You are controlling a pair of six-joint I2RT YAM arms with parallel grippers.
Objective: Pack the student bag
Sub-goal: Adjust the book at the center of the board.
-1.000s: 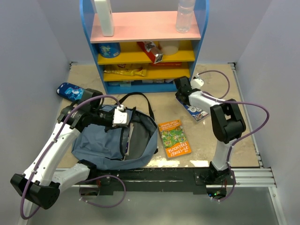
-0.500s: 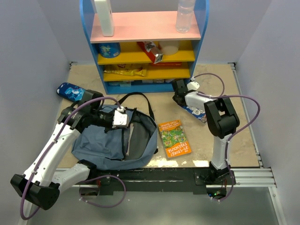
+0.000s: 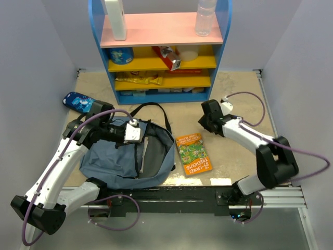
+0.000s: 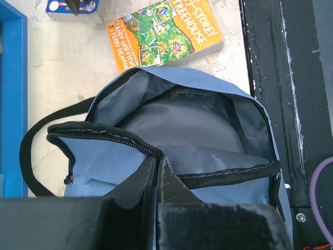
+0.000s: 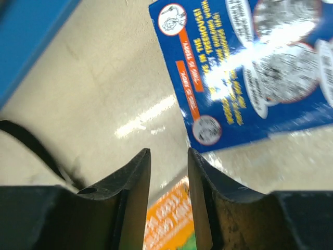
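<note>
The student bag (image 3: 114, 161) looks soft and floppy, best held at its zipper rim (image 4: 104, 136), where the left pincer (image 4: 157, 166) is clamped. The right pincer (image 5: 166, 153) is apart and empty.

Student bag (image 3: 112, 165) (image 4: 208, 122): slate-blue fabric backpack w/ black straps, lies flat at front-left of table (image 3: 93, 86), main compt unzipped wide, dark lining showing.

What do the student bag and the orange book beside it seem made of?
The student bag: soft woven fabric, likely nylon or polyester, matte slate-blue with darker lining; it sags and creases, with a toothed black zipper. The orange book: paper, probably a paperback with a faintly glossy printed cover; thin, flat, pale page edge visible.
</note>
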